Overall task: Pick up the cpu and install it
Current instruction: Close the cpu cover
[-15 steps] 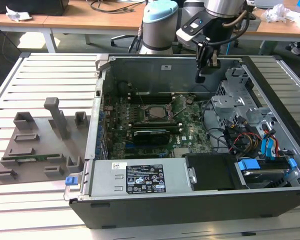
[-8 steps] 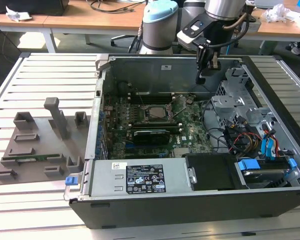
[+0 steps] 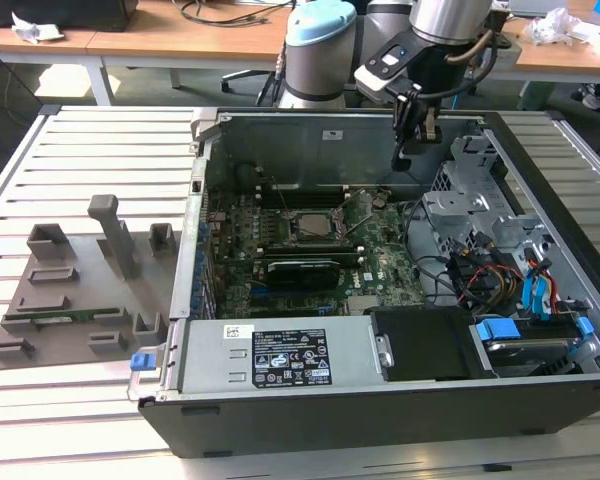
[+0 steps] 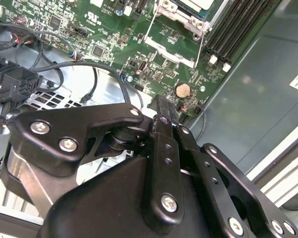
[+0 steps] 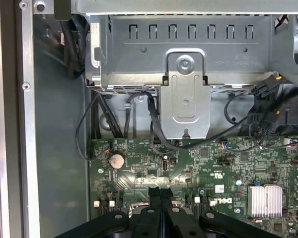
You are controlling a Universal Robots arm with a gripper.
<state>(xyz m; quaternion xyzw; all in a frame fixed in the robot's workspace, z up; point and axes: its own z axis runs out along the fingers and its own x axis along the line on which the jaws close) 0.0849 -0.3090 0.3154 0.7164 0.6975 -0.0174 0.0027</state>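
while the gripper hangs above the board with its fingers clenched together and nothing visible between them, the cpu appears in the exterior view as a small silver-grey square. it lies flat inside the dark socket frame, near the middle of the green motherboard. the gripper is well apart from it, toward the exterior view's right, near the back wall of the open computer case, which lies on a slatted bench.

my judgement of the risks: if the chip is not sitting square in its socket, any press or clamp on it could bend the contacts beneath. the gripper is also close to a metal drive cage and loose black cables, so a careless sideways move could snag a wire or knock the cage. small parts on the board, such as the round coin battery, lie just below the fingertips and could be struck if the arm drops.

hard to make out: whether the cpu is fully seated, which way it is turned, and whether the socket's metal frame is latched. in the second wrist view the socket is cut off at the picture's edge and the gripper's black linkage covers much of the case beside the board. in the first wrist view the fingertips cover the board directly under them.
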